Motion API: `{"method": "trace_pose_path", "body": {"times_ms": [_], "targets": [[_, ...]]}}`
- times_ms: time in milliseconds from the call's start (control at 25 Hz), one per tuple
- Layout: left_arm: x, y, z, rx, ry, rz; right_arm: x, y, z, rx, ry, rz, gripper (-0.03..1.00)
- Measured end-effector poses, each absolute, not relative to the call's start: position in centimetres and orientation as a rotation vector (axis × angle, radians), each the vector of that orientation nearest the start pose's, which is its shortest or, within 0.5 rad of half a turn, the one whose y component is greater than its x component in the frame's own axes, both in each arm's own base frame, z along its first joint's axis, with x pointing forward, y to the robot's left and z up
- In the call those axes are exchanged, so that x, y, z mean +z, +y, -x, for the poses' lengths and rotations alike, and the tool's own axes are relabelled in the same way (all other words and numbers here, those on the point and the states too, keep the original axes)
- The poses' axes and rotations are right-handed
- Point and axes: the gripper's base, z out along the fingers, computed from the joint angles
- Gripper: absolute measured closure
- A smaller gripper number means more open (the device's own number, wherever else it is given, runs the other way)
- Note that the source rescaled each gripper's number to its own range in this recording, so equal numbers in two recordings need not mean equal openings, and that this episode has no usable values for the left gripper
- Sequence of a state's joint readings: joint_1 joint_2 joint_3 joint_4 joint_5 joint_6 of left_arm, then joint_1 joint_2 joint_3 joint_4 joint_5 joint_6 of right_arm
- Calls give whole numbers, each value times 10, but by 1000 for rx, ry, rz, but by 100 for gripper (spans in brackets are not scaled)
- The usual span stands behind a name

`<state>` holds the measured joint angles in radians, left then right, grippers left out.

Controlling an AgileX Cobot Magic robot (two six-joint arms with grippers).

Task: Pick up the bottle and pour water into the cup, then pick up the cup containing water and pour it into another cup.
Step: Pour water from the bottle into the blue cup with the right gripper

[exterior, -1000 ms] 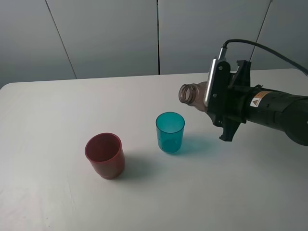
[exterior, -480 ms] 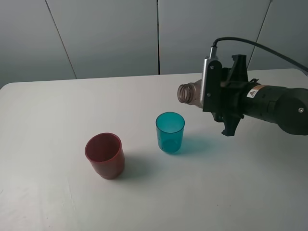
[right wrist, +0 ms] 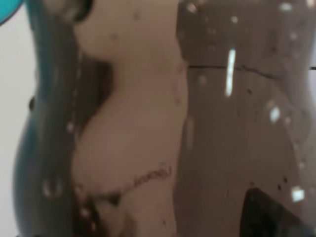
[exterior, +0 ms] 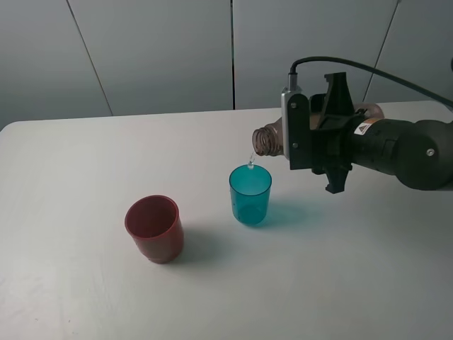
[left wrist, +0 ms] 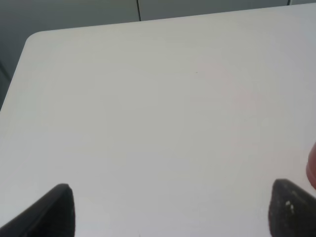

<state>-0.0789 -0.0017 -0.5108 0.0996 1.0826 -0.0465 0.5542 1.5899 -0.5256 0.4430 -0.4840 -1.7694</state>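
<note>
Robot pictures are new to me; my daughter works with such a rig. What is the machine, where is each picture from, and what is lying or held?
It is a robot with two arms, each ending in a two-fingered gripper. The wide picture comes from a camera mounted high; the other two from cameras on the wrists. On the table stand a teal cup and a red cup. The right gripper is shut on a smoky bottle, tipped sideways, trickling water into the teal cup; its wrist camera sees the bottle close up. The left gripper is open over the table, empty.
</note>
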Motion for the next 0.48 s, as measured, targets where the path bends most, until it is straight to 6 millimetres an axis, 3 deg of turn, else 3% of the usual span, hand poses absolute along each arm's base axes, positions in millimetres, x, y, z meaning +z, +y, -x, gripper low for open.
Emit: {"method": "trace_pose_path", "body": {"times_ms": [480], "targets": [[279, 9, 7, 41, 2050, -27, 147, 135, -258, -784, 1285, 1788, 96]]}}
